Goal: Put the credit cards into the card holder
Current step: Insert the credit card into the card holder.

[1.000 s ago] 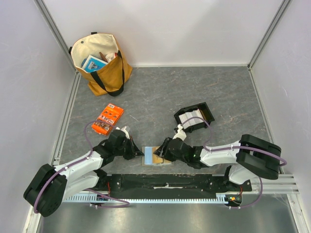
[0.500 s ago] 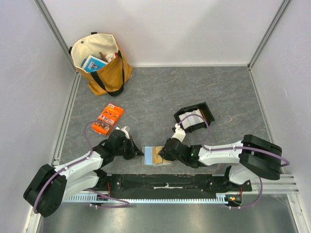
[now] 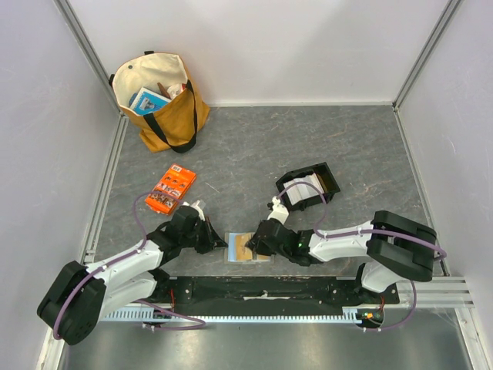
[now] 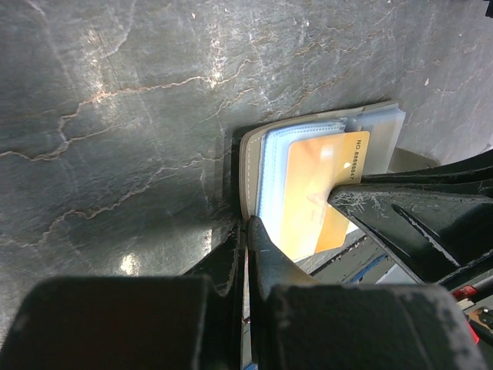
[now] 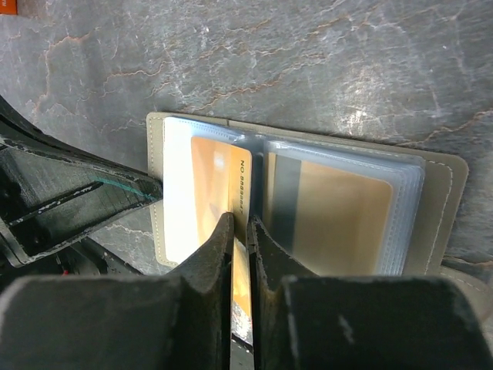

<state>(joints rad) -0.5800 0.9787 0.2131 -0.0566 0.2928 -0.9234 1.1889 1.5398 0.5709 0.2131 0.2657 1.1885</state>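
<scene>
Beyond the holder (image 3: 248,248) and far to its left stands a canvas tote (image 3: 158,96). A glossy orange packet (image 3: 171,190) lies nearer the holder, also to its left. The left pincer (image 4: 246,223), fingers together, touches the holder's left rim. The holder is olive-grey with stitched edges and clear plastic sleeves, and it lies open flat on the veined grey bench (image 3: 246,146). A smooth tan card (image 5: 212,185) sits partly in its left sleeve. The right pincer (image 5: 240,223) is clamped on the card's free edge. Beyond the holder to the right, a black tray (image 3: 331,179) holds pale cards (image 3: 304,190).
</scene>
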